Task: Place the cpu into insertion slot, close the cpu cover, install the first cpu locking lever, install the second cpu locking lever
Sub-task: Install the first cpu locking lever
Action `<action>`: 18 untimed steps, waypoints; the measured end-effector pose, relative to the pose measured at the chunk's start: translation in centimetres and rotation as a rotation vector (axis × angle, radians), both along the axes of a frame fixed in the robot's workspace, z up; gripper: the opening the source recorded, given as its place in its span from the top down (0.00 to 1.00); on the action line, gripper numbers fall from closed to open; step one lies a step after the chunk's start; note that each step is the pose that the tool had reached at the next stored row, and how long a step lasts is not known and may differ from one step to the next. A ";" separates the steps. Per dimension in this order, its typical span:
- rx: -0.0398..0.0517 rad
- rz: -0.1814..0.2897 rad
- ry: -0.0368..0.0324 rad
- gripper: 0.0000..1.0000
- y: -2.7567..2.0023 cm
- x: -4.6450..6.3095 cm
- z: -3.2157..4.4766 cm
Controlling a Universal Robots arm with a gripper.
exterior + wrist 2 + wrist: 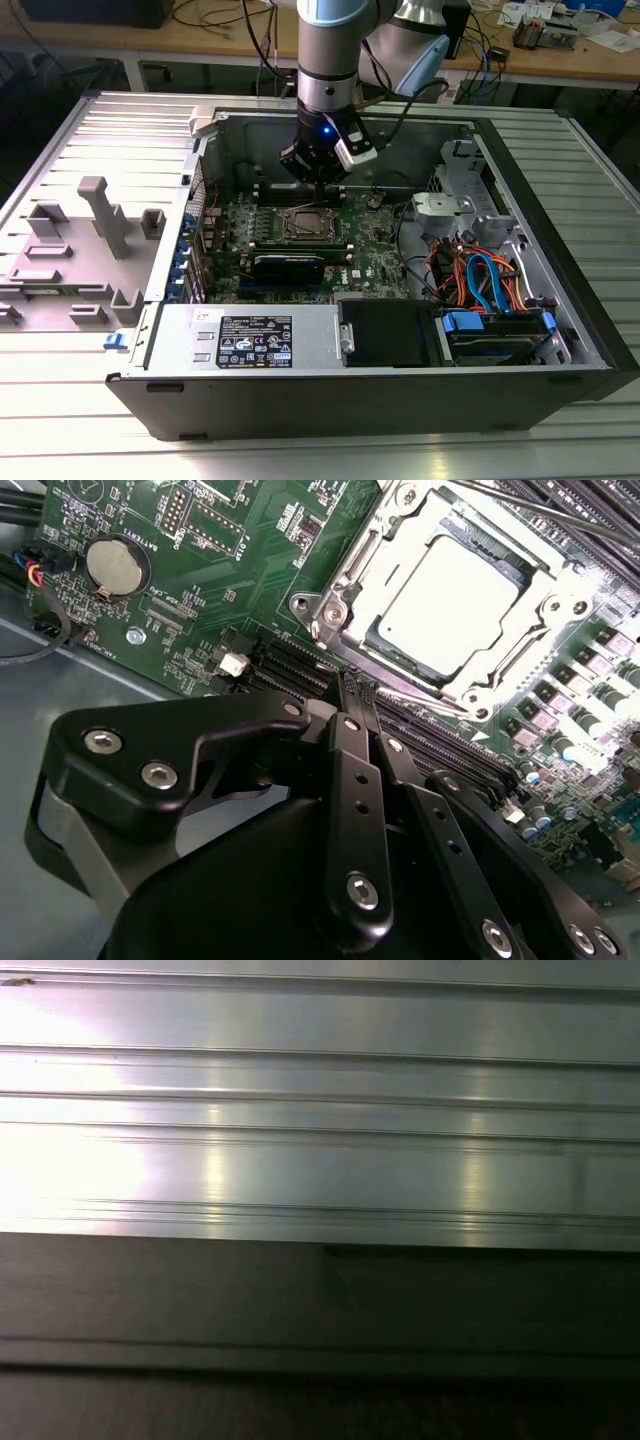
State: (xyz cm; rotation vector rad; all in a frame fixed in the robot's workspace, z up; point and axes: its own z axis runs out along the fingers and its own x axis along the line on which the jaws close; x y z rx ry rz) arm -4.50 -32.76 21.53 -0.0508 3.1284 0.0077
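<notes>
Gripper (358,687) hanging over the motherboard (230,540), its 2 fingers (352,770) pressed together, gripping nothing.
In the second wrist view the cpu (455,585) is sitting in the insertion slot (398,650) w/ the cpu cover (350,575) lying flat around it. The fingertips are pointing just beside the slot, over the black memory slots (290,665); can't tell if they're touching the board.

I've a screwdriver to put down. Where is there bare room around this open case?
Bare: the ribbed tabletop on the exterior view's right of the case, and the strip before it. Crowded: the grey fixtures on that view's left, cables and motherboard inside.
</notes>
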 end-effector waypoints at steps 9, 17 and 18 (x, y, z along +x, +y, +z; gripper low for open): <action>-0.0001 0.000 -0.0002 0.89 -0.01 0.0 -0.66; 0.0000 0.000 -0.0002 0.89 -0.01 0.0 -0.86; 0.0000 0.000 -0.0002 0.89 -0.01 0.0 -0.86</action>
